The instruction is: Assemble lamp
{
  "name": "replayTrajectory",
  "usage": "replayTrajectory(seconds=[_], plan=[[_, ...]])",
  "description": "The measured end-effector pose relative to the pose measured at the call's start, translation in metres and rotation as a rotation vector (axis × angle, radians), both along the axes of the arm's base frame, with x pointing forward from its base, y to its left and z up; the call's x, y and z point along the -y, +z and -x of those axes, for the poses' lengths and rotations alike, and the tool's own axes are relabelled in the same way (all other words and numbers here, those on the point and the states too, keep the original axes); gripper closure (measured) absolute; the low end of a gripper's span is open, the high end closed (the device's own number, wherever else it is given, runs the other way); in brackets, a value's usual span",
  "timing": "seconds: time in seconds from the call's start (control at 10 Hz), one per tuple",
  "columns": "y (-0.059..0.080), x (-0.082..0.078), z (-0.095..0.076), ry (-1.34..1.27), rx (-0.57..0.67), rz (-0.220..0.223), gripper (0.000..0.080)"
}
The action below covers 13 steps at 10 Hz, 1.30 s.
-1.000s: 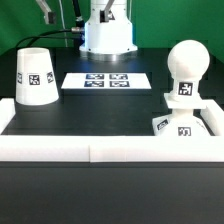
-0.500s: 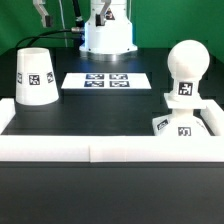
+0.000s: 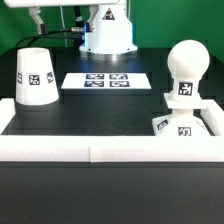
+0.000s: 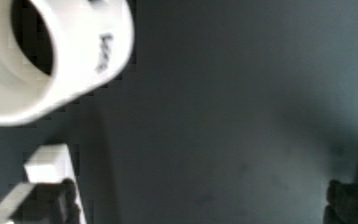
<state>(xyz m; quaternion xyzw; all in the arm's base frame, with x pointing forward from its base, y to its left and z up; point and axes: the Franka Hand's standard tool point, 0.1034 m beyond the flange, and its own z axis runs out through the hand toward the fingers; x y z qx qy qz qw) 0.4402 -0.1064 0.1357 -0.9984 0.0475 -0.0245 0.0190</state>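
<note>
The white cone shade [image 3: 35, 75] stands wide end down at the exterior view's left. The round-headed bulb [image 3: 186, 62] stands upright on the square base [image 3: 183, 124] at the exterior view's right, against the rail corner. My gripper [image 4: 197, 200] is open and empty, high above the table beside the shade. In the wrist view the shade's rim [image 4: 43, 60] shows as a white ring, off to one side of the dark fingertips [image 4: 44, 195]. In the exterior view only part of my hand shows, at the top edge above the shade.
The marker board [image 3: 105, 81] lies flat at the middle back, in front of the arm's white pedestal [image 3: 107, 35]. A white border rail [image 3: 110, 148] runs along the front and up both sides of the black table.
My hand has moved toward the exterior view's left and downward, so more of it shows at the top edge. The shade, bulb and base have not moved.
</note>
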Motion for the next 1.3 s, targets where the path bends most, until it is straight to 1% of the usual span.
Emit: replayTrajectory(seconds=[0.2, 0.4, 0.8, 1.1, 1.3], plan=[[-0.007, 0.018, 0.014, 0.029, -0.009, 0.005, 0.0101], [-0.012, 0.028, 0.019, 0.047, -0.018, 0.008, 0.0101], [-0.025, 0.030, 0.027, 0.045, -0.031, 0.019, 0.0101], [-0.026, 0.028, 0.026, 0.048, -0.033, 0.021, 0.0101], [-0.036, 0.031, 0.026, 0.069, -0.042, 0.032, 0.0101]])
